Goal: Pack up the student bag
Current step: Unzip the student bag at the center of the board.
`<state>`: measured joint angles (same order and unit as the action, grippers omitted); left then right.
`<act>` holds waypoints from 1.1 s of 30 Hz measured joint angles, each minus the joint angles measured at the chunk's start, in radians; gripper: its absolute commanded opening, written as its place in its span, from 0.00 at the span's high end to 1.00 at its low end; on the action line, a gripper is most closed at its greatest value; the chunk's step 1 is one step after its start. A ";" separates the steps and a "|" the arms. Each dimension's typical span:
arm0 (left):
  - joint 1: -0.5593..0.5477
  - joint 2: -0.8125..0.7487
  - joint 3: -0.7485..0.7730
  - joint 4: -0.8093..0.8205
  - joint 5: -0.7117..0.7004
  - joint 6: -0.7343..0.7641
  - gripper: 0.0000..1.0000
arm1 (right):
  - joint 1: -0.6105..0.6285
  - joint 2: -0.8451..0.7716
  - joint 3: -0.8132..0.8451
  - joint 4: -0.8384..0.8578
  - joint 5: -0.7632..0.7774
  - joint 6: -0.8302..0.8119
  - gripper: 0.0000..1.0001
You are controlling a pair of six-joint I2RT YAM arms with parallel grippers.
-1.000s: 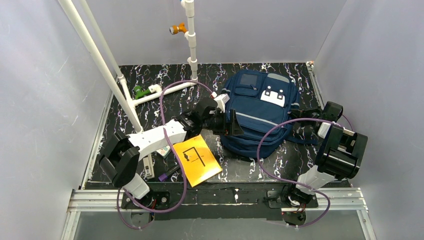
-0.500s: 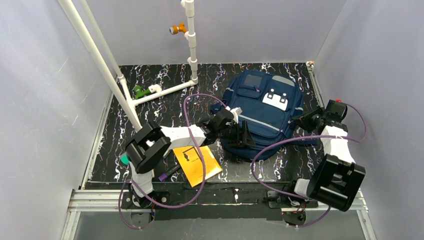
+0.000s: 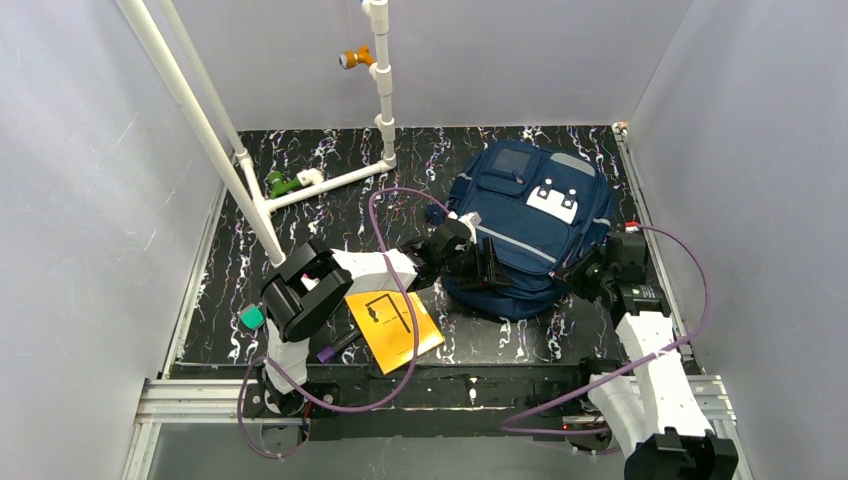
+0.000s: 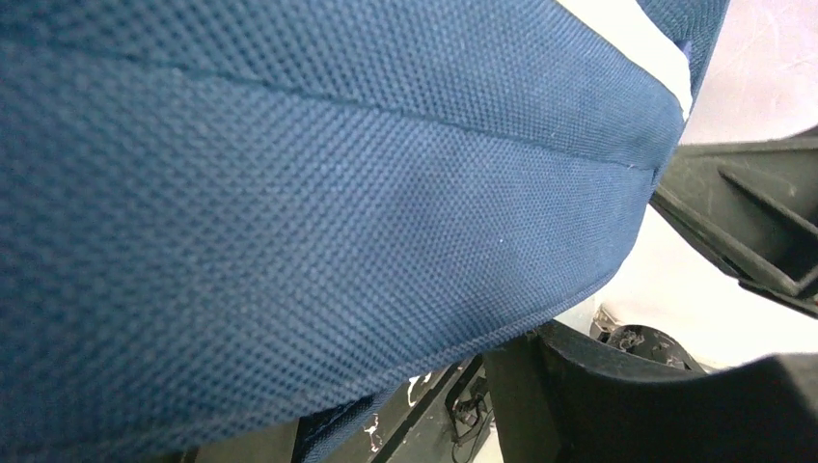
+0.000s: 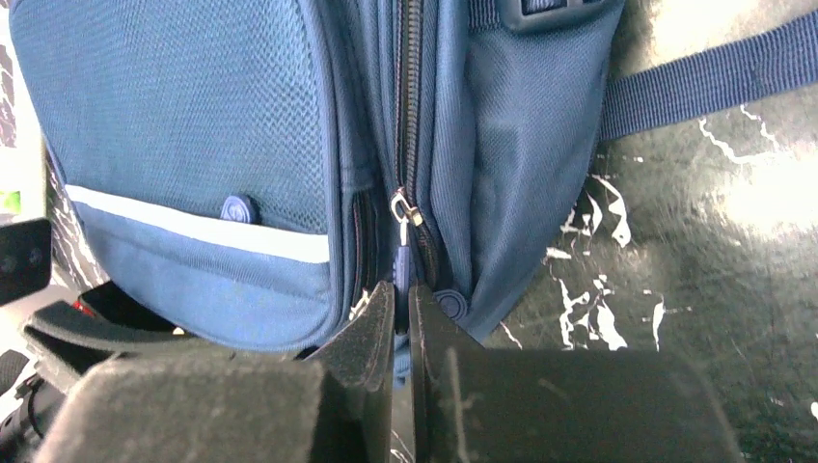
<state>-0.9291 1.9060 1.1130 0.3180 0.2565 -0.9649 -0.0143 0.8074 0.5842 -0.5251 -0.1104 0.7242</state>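
student bag (image 3: 530, 225): flat on surface (image 3: 340, 150), right of centre
right hand (image 3: 580, 281): pinched on zip pull (image 5: 400, 260), visible only in right wrist view
left hand (image 3: 487, 268): at bag's near-left edge; fabric fills its wrist view, can't tell its grip
yellow booklet (image 3: 393, 322): near-left of bag

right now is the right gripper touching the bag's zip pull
Touching. Right wrist view shows the right gripper pinched shut on the zip pull of the bag.

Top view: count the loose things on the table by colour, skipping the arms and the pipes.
Navy blue: 1, the backpack
Yellow: 1, the booklet
Teal: 1, a small block
Purple: 1, a pen end
Total: 4
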 measured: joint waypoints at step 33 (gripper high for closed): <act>0.021 -0.082 -0.052 0.069 -0.044 0.076 0.29 | 0.256 0.116 0.108 -0.168 -0.321 -0.169 0.43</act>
<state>-0.9077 1.8244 1.0611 0.3874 0.2123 -0.8894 0.2417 0.9237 0.6922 -0.6933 -0.4313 0.5556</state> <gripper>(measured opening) 0.700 0.546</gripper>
